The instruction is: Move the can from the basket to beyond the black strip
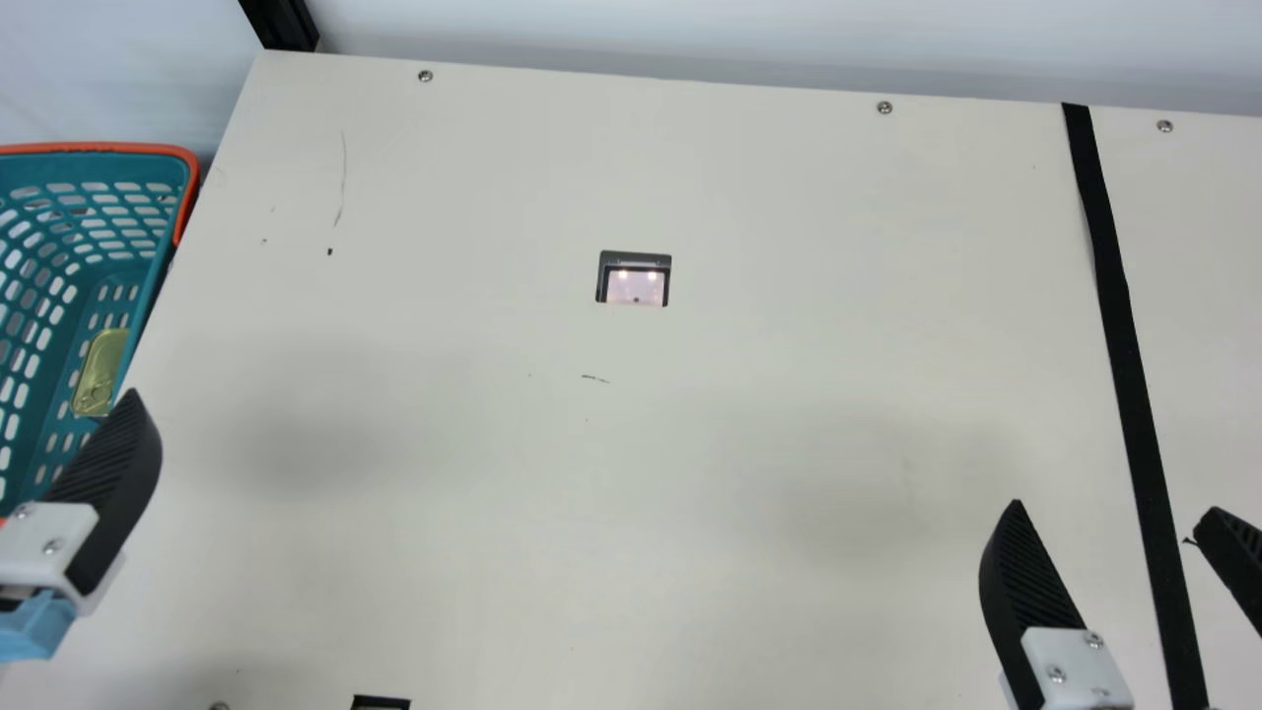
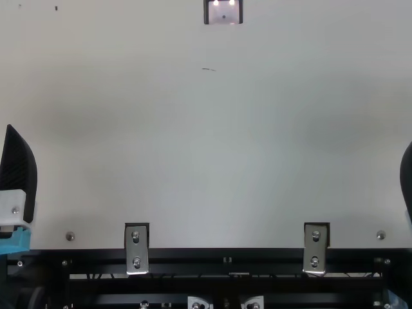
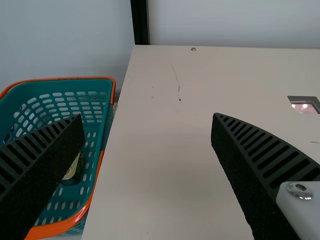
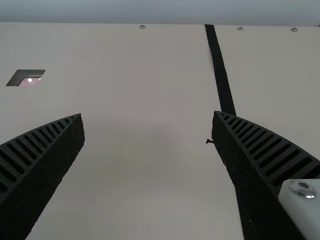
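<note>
Farthest left stands a teal basket with an orange rim and slotted walls, beside the table and the left gripper. In it, a little beyond the left gripper's fingertips in the main view, is the can: a flat, pale gold lid with rounded corners and a small round detail toward its near end. The left wrist view shows a dark side below the lid, partly hidden behind one finger. The left gripper's two fingers are spread well apart, nothing between them. Farther out, between the two grippers, one dark-framed rectangular inset is set in the cream table, two small lights gleaming in it. The right gripper also has its two fingers parted and holds nothing. In the main view, one black strip runs between those fingers and away from them to the table's far edge. Counted in the main view: one basket, one can, one inset, one strip, and three screws along that far edge.
</note>
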